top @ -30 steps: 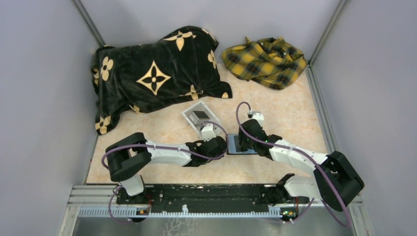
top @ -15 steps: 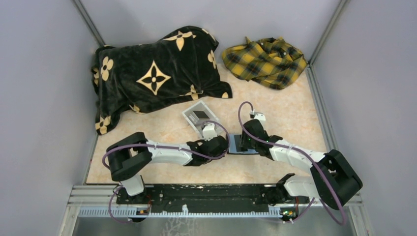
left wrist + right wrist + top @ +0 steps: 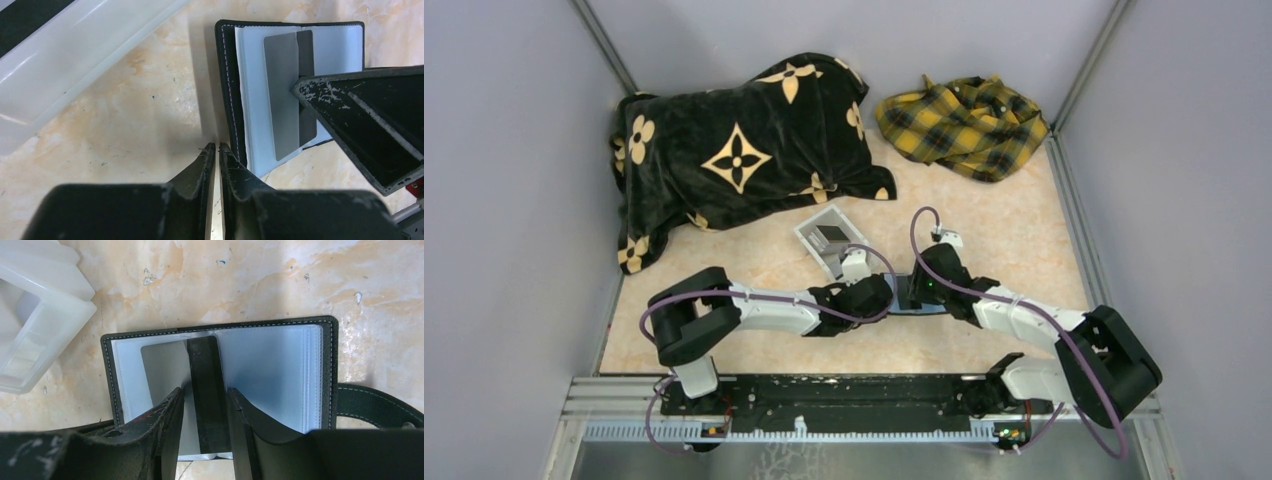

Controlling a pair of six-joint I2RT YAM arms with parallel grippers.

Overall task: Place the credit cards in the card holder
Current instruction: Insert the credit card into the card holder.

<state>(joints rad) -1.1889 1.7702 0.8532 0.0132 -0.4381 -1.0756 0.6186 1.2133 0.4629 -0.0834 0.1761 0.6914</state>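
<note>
The card holder point(image 3: 280, 370) lies open and flat on the table, its pale inner pages up; it also shows between the two grippers point(image 3: 905, 296). A grey credit card point(image 3: 162, 365) with a black stripe rests on its left page. My right gripper point(image 3: 205, 391) is open, its fingers either side of the stripe and down at the card. In the left wrist view one right fingertip point(image 3: 305, 87) touches that card point(image 3: 282, 95). My left gripper point(image 3: 216, 146) is shut and empty, its tips at the holder's black edge point(image 3: 227, 75).
A clear-white open box point(image 3: 824, 240) holding a dark card point(image 3: 830, 234) stands just left of the holder. The holder's strap point(image 3: 375, 405) sticks out to the right. A black flowered blanket point(image 3: 734, 150) and a yellow plaid cloth point(image 3: 964, 125) lie at the back.
The right gripper's jaws have narrowed over the card and it has shifted slightly. The left gripper has edged right, up to the holder's edge.
</note>
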